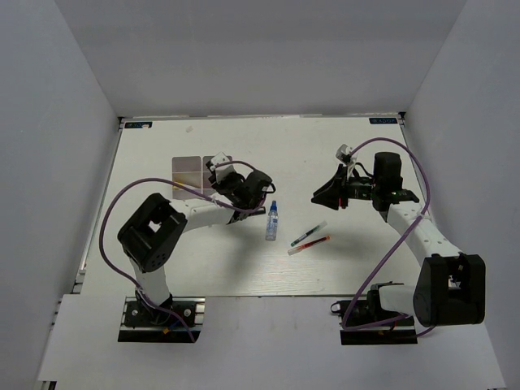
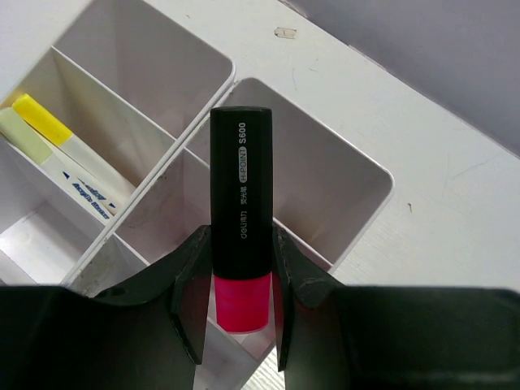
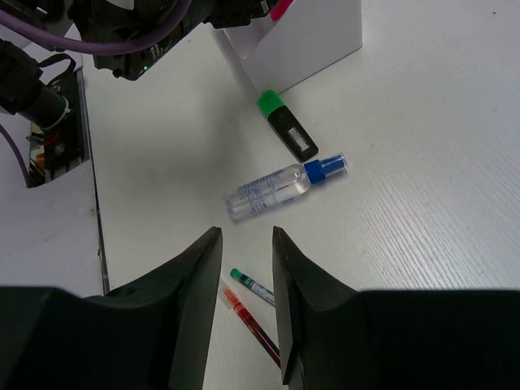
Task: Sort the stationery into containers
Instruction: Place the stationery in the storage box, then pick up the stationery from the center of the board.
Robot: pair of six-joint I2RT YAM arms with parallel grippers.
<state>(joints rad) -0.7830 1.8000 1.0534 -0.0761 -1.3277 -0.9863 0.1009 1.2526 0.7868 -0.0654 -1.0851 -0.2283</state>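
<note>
White table (image 1: 244,150); left hand (image 2: 241,264) clamps black marker (image 2: 241,179) "deli H-POINT S600" over tray (image 2: 321,183); right hand (image 3: 246,244) parted, empty

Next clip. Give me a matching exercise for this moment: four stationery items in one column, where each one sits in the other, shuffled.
Items
1. black marker with pink cap
2. green highlighter
3. blue-capped tube
4. yellow-ended pen

Places
A. inside a compartment of the tray
B. lying on the table, right beside the tray's outer wall
C. clamped in the left gripper, above the tray
D. lying on the table away from the tray, near the two thin pens

Pairs: 1-C, 2-B, 3-D, 4-A
</note>
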